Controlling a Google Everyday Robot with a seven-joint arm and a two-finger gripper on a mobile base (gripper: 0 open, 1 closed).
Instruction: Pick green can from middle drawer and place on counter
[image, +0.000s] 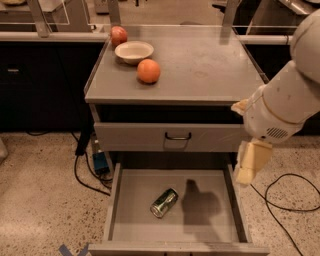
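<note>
**One can in the open drawer, gripper off to the right**

One grey cabinet. Its counter (210, 65) is the broadest surface in view, matte, with thin raised edges. One robot arm (292, 97), white and bulky, enters from the right; its upper part is cut off by the frame edge.

Two drawers counted. The middle drawer (131, 220) is pulled out, floor exposed; its front lip is clipped by the bottom of the frame. Above it sits a shut drawer front (130, 137) with one small black handle (178, 136).

The gripper (251, 164), cream-coloured, hangs below the arm's wrist, just beside the open drawer's right wall and lower in the picture than the counter's edge. Seen edge-on; it is open. It is well apart from the can and grips none of the listed objects. A dark shadow (200, 202) lies on the drawer floor, right of the can.

On the counter's back-left corner: one pale bowl (134, 51), one orange (148, 71) in front of the bowl, one red fruit (118, 36) behind it, kind unclear.

One green can (164, 202) lies on its side near the middle of the drawer floor, slanted, one silver end towards the camera. Markings unreadable.
</note>
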